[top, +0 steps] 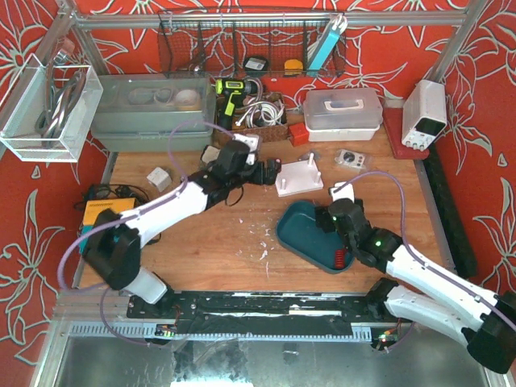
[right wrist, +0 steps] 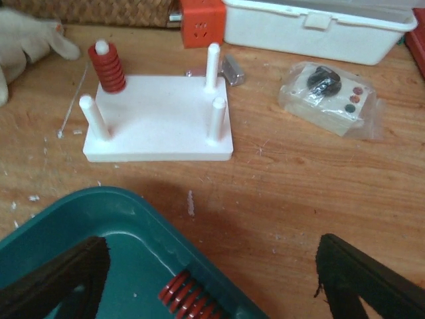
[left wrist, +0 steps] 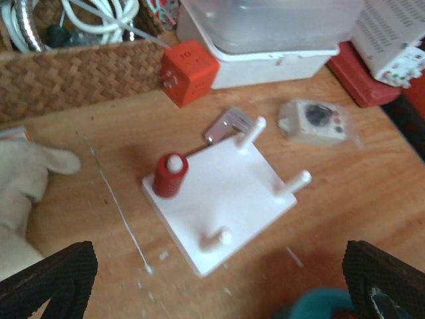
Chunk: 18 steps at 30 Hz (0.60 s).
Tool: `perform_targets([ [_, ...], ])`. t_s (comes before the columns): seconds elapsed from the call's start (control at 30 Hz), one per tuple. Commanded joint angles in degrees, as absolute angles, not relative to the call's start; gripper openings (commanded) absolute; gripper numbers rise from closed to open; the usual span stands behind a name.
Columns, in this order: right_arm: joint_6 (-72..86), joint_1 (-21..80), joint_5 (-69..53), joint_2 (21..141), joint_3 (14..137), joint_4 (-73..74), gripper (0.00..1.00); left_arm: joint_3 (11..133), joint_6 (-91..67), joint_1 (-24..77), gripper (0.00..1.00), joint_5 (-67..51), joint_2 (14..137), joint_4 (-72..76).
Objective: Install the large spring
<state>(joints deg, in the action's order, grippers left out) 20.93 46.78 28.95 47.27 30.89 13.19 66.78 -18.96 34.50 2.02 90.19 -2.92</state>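
On the white peg board [right wrist: 159, 119], at its far-left corner as the right wrist camera saw it, one red coil spring [right wrist: 108, 68] sat threaded over a peg, upright and reaching almost to the peg's tip. The other three pegs [right wrist: 213, 66] were bare. At the board's left side hung the left gripper [left wrist: 216, 282], its fingers spread wide with nothing between them. The right gripper [right wrist: 212, 279] hovered on the near side of the board over a teal tray [right wrist: 66, 219], likewise wide open and empty. The tray lay just in front of the board, close to it but not touching. A second red spring [right wrist: 189, 296] lay inside the tray, cut off by the lower edge of the right wrist view. The top view showed only a small red clump in the part of the tray farthest from the board, too small to count. Whether the seated coil was the large spring could not be settled, since the tray spring was too cropped to compare. If it was, the install looked finished, with neither gripper holding anything and only a retreat from the board left. If the large one was the spring in the tray, the real work lay ahead: grasping it, carrying it to the board and dropping it over one of the bare pegs.
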Motion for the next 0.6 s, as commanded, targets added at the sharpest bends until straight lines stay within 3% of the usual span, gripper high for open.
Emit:
perform_targets([
  [0.0,21.7,44.9,23.1,51.1,36.3,23.3,0.83,54.0,-22.8,35.9,1.00,-0.4,81.5,6.4],
  [0.33,17.2,41.2,16.6,61.8,45.2,35.8,0.51,29.7,-22.7,38.1,1.00,3.0,65.2,19.0],
  [0.57,12.1,40.2,12.8,72.8,51.5,41.6,0.45,21.8,-18.6,38.1,1.00,8.8,58.6,24.3],
])
